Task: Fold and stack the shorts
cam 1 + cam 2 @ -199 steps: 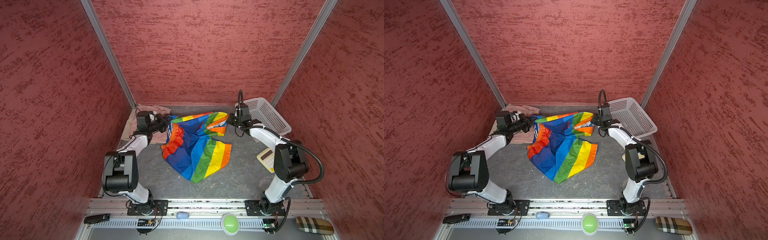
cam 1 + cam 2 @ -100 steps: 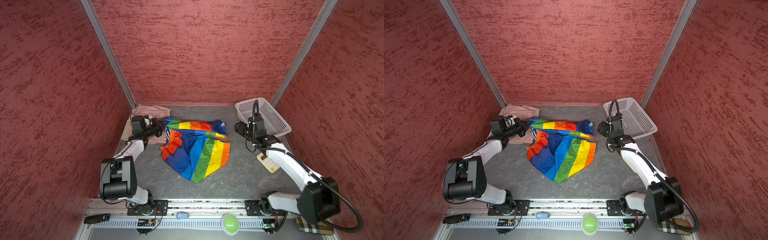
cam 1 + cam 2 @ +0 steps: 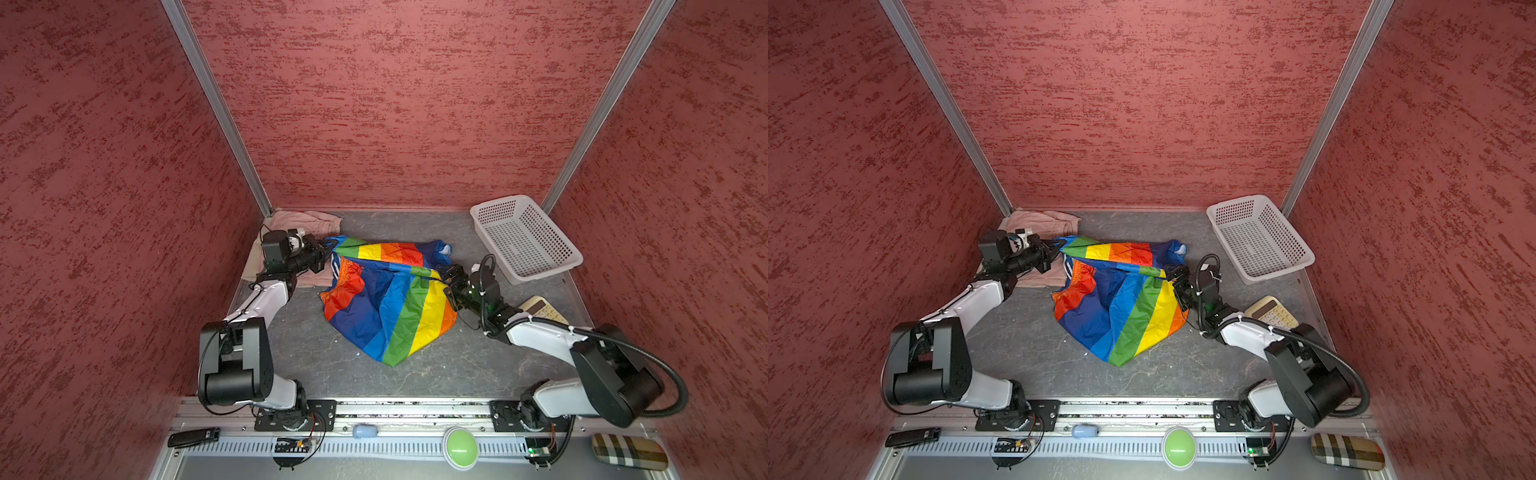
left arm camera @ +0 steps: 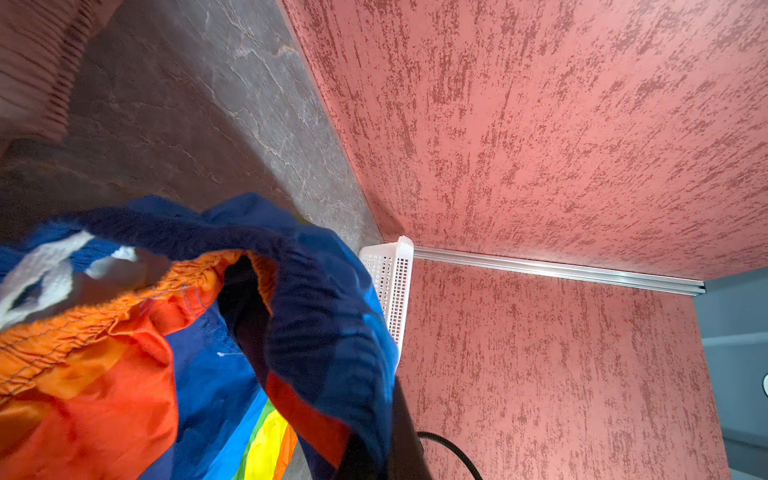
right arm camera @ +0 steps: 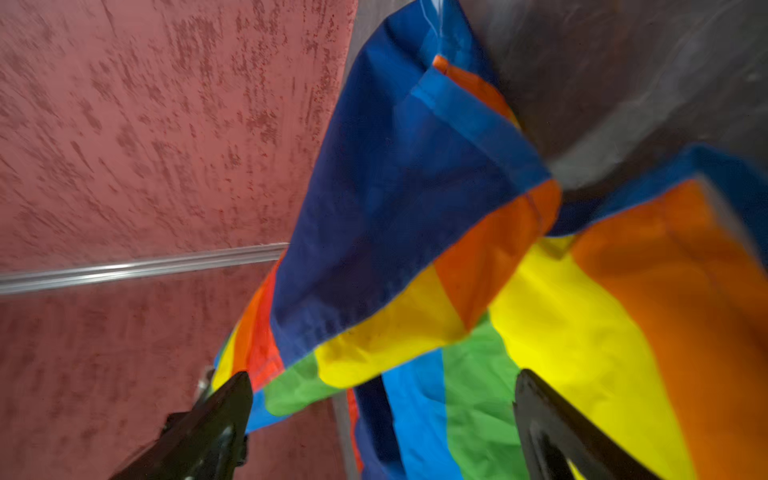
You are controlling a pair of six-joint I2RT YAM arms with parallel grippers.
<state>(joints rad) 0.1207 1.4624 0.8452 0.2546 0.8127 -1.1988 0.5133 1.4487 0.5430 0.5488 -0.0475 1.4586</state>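
Two stray items are seen: a calculator at the worktop's right edge, partly hidden by the right arm, and a white basket in the far right corner, its floor bare. The rainbow shorts, spread mid-worktop, are clamped by the closed left tool; the right tool is held open beside them.

The scene is enclosed by three red textured walls, joined at the back corners by aluminium profiles. The floor is covered in dark grey veined material and evenly lit.
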